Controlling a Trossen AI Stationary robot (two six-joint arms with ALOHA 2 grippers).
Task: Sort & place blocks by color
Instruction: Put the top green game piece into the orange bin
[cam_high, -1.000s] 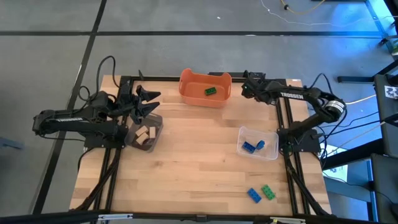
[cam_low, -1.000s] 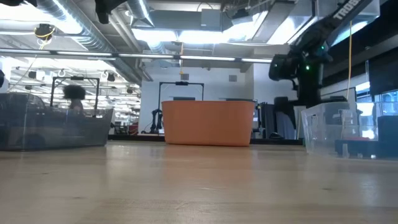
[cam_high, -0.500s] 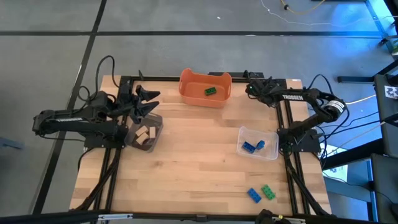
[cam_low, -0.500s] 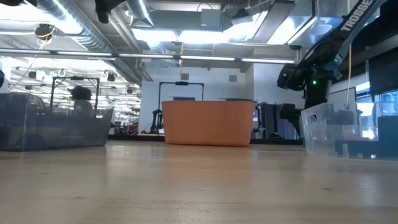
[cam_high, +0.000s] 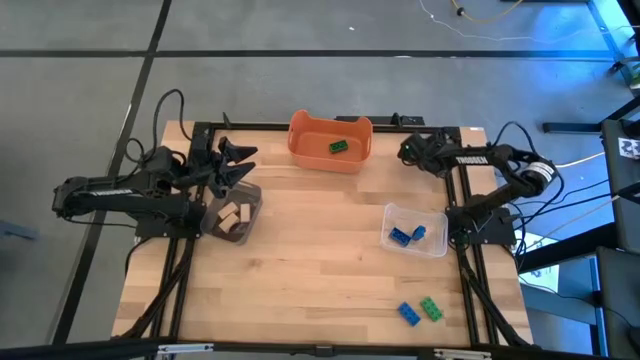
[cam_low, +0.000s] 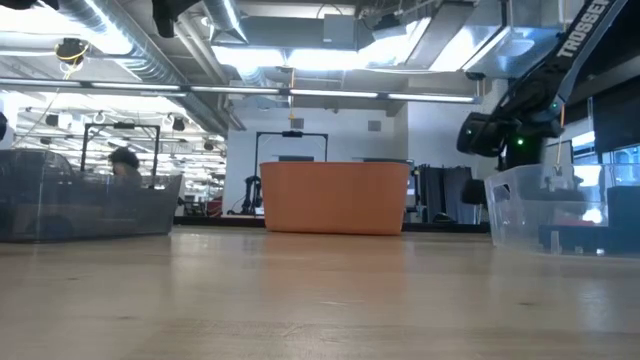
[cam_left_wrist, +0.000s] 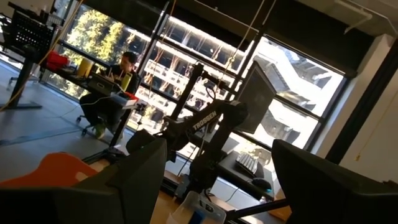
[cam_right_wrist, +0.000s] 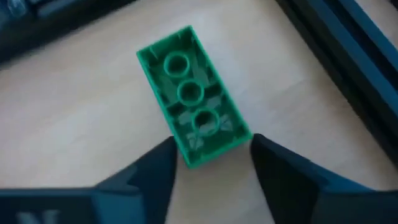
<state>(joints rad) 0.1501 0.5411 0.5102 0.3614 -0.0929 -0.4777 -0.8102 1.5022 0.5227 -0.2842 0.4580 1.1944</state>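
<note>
The right gripper (cam_high: 408, 152) closes on a green block (cam_right_wrist: 191, 104) at the counter's (cam_high: 320, 260) far right corner, just right of the orange tub (cam_high: 330, 140). The left gripper (cam_high: 235, 163) hangs released above the dark bin (cam_high: 233, 215) of tan blocks (cam_high: 232, 216). Near right, a blue block (cam_high: 408, 313) and another green one (cam_high: 431, 308) lie loose.
</note>
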